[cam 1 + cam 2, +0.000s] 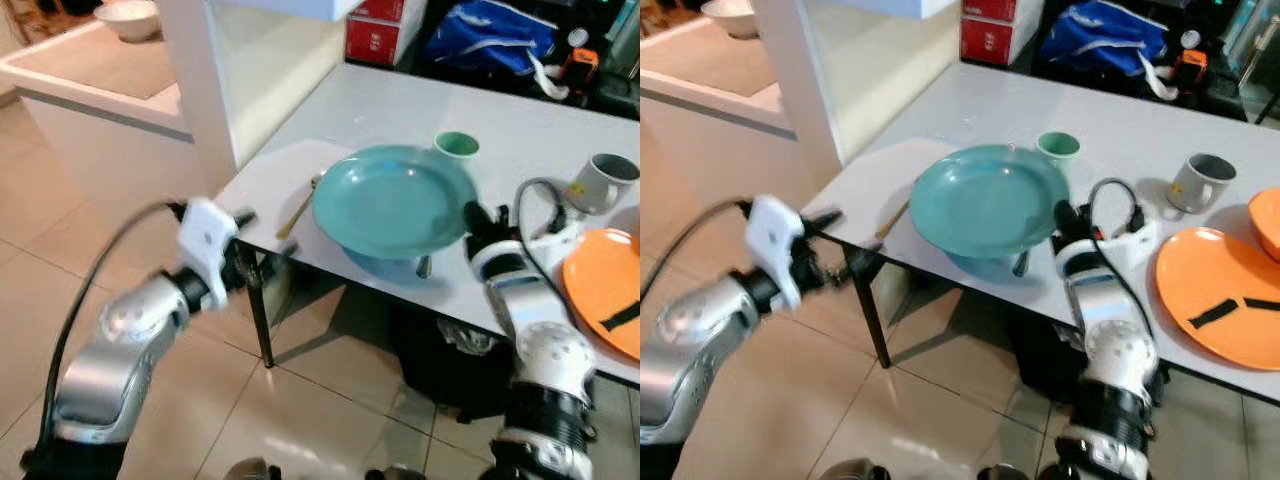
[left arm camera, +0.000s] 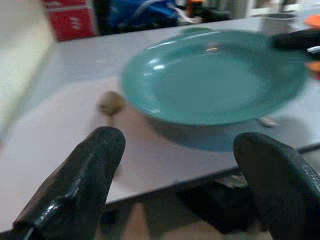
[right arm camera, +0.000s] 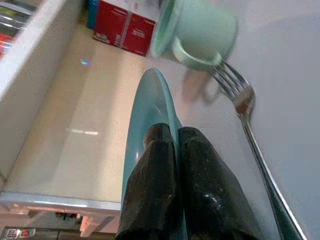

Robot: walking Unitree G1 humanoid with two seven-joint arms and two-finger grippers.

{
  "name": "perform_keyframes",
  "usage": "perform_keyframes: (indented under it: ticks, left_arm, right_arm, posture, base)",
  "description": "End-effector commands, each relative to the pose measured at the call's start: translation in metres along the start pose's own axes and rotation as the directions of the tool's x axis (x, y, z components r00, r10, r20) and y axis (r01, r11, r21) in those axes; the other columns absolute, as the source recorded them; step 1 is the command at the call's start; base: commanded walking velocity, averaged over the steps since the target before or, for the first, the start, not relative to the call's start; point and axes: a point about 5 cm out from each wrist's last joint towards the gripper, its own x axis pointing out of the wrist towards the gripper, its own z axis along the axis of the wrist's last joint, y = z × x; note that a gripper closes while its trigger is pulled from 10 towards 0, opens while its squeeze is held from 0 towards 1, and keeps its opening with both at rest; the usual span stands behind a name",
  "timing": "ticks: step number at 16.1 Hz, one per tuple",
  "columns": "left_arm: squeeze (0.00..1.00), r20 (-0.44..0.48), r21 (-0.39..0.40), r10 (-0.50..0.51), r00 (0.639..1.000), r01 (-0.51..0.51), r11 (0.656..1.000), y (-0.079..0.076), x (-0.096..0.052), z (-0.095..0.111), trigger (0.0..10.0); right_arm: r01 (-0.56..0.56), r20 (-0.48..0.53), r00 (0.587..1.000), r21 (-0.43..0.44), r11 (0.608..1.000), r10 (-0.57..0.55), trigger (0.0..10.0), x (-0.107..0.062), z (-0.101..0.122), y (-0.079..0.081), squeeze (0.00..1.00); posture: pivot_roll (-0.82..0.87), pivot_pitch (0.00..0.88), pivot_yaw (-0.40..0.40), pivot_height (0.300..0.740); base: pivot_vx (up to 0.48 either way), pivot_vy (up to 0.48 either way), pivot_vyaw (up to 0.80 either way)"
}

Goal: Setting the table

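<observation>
You have a teal plate [image 1: 395,200] on a white table [image 1: 400,105], with a pale mint-green cup [image 1: 457,146] at its one o'clock. A gold-toned spoon [image 1: 299,207] lies at the plate's nine o'clock, a silver fork [image 3: 250,130] at its five. At three o'clock sit a grey mug [image 1: 601,181] and an orange plate [image 1: 600,285] crossed by a black strip. Your right gripper [image 3: 172,145] has black fingers, as does your left gripper [image 2: 175,185]; both arms are silver. Beyond the table are a red box [image 1: 990,30] and a blue bag [image 1: 1105,45]. The floor tiles are beige.
</observation>
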Motion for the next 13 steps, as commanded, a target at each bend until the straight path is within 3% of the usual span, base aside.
perform_keyframes:
  ticks: [1,2,7,13]
  left_arm:
    - [0.00,-0.005,0.001,-0.045,0.999,0.045,0.999,-0.005,-0.004,0.003,10.0]
    - [0.00,-0.020,0.001,-0.064,0.998,0.064,0.998,-0.008,-0.008,0.002,10.0]
    - [0.00,-0.041,-0.006,-0.084,0.996,0.084,0.996,-0.013,-0.012,0.004,10.0]
    - [0.00,-0.053,-0.009,-0.116,0.992,0.115,0.993,-0.014,-0.007,0.006,10.0]
  right_arm:
    - [-0.051,0.013,0.999,0.023,0.998,0.051,10.0,0.008,0.000,0.007,0.00]
    - [-0.047,0.001,0.999,0.045,0.998,0.047,10.0,0.017,-0.004,0.007,0.00]
    - [-0.074,0.018,0.997,0.032,0.997,0.074,10.0,0.030,-0.003,0.012,0.00]
    - [-0.039,0.023,0.999,-0.034,0.999,0.040,10.0,0.030,-0.002,-0.007,0.00]
  posture:
    - [0.09,0.093,-0.023,0.740]
    - [0.10,0.101,-0.027,0.740]
    - [0.12,0.125,-0.018,0.740]
    - [0.11,0.126,0.012,0.740]
  base:
    - [0.000,0.000,0.00]
    - [0.000,0.000,0.00]
    - [0.000,0.000,0.00]
    - [0.000,0.000,0.00]
